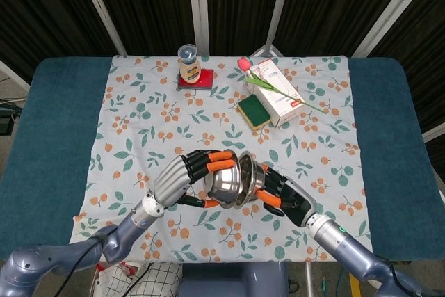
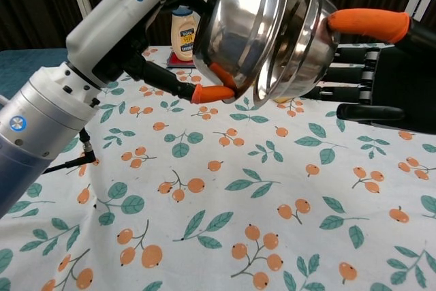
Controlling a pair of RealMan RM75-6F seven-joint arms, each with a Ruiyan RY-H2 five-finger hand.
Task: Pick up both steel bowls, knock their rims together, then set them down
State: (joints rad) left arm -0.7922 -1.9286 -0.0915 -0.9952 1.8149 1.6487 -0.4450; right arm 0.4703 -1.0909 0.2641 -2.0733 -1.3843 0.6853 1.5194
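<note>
Since polished steel is rigid, light and slippery, my left hand (image 2: 170, 5) grips one steel bowl (image 2: 235, 22) and my right hand (image 2: 381, 83) the other bowl (image 2: 300, 39) across rim and base.

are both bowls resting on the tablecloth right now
No, in the chest view the left hand and right hand hold the two steel bowls above the tablecloth.

A blue desk (image 1: 49, 137) carries a white cloth (image 1: 139, 137) printed with orange berries and green leaves. At the far edge a jar with a yellow label (image 1: 188, 65) stands on a red square coaster (image 1: 201, 81). To its right a white box (image 1: 278, 95) lies with a pink tulip (image 1: 268, 83) across it, a green sponge (image 1: 254, 112) just beside.
</note>
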